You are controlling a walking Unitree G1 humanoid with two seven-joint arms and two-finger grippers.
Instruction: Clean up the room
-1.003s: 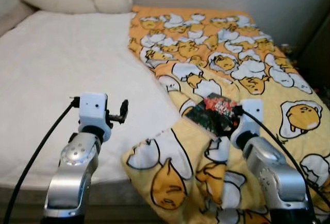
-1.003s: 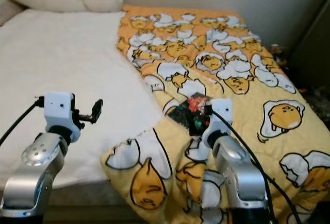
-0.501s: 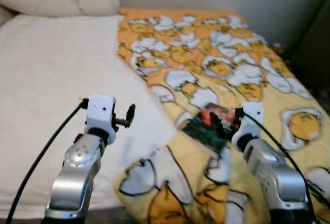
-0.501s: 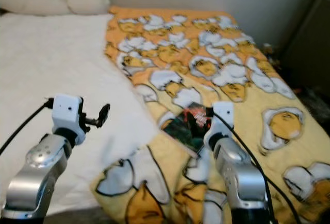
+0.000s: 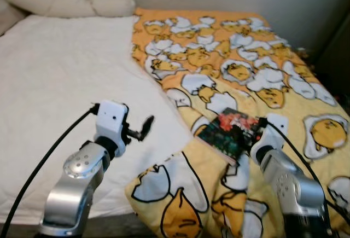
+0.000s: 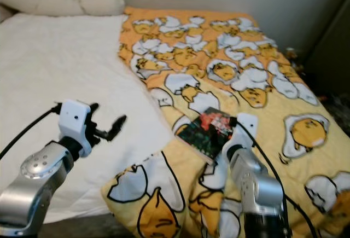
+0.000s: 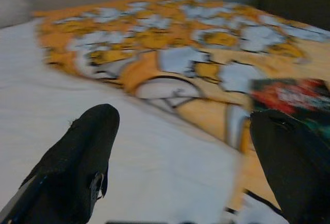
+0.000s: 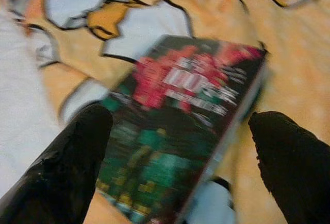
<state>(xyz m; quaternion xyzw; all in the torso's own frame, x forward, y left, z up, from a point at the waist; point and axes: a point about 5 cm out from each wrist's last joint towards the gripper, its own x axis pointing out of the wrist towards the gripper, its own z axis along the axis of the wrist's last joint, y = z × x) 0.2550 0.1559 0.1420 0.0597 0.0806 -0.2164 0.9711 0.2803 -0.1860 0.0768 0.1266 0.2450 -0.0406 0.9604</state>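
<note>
White bed [image 5: 49,79], egg-print quilt [image 5: 262,74] on its right side — a book [image 5: 229,133] lies flat on the quilt. My right gripper [image 8: 180,141] hovers over it, fingers wide; left gripper [image 5: 143,127] spread too, moving. Soft quilt may give, letting the book slide.

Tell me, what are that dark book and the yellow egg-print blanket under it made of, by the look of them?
The book seems to be a paperback: a thin, flat printed card cover in dark red and green, with pale page edges along one side. Whether it is glossy is hard to tell through the blur. The blanket looks like soft, matte fleece or plush: it bunches in rounded folds and shows no shine.
</note>
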